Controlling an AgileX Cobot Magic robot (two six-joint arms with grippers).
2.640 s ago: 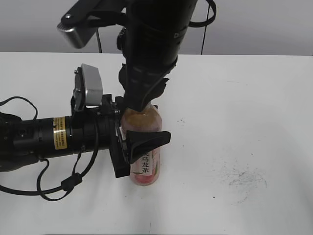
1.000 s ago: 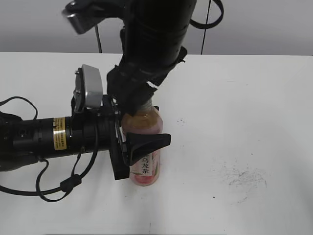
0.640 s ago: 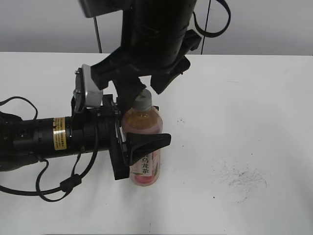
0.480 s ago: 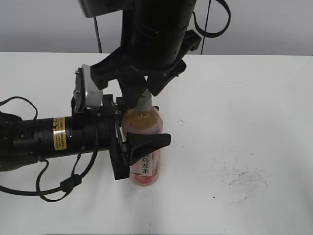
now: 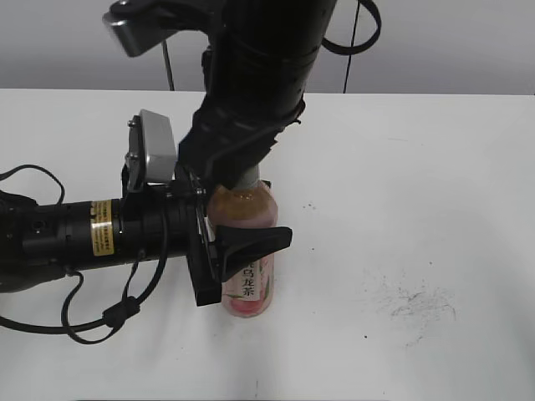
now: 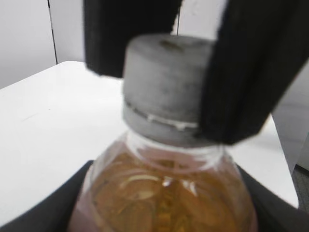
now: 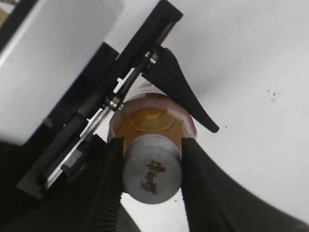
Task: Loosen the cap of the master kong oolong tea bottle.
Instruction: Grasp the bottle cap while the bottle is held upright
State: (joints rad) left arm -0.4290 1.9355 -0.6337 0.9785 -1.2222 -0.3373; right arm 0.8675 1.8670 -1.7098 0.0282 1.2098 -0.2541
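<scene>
The master kong oolong tea bottle (image 5: pixel 247 284) stands upright on the white table, amber tea inside, pink label with a white strip of black characters. My left gripper (image 5: pixel 238 251) comes in from the left and is shut on the bottle's body; its black jaws flank the bottle (image 6: pixel 164 193) in the left wrist view. The light-grey cap (image 7: pixel 151 174) with a dark logo sits on the neck. My right gripper (image 7: pixel 151 176) reaches down from above and is shut on the cap, its black fingers pressed on both sides. The cap (image 6: pixel 166 87) also shows in the left wrist view.
The white table (image 5: pixel 418 192) stretches to the right, with dark scuff marks (image 5: pixel 414 305) at the right front. The left arm's black body and cables (image 5: pixel 75 238) lie across the table's left side. A grey wall (image 5: pixel 451 46) is behind.
Half a second ago my right gripper's fingers were spread around the cap. Now the wrist has turned, and the fingers are shut on the cap. Left gripper and bottle have not moved.
</scene>
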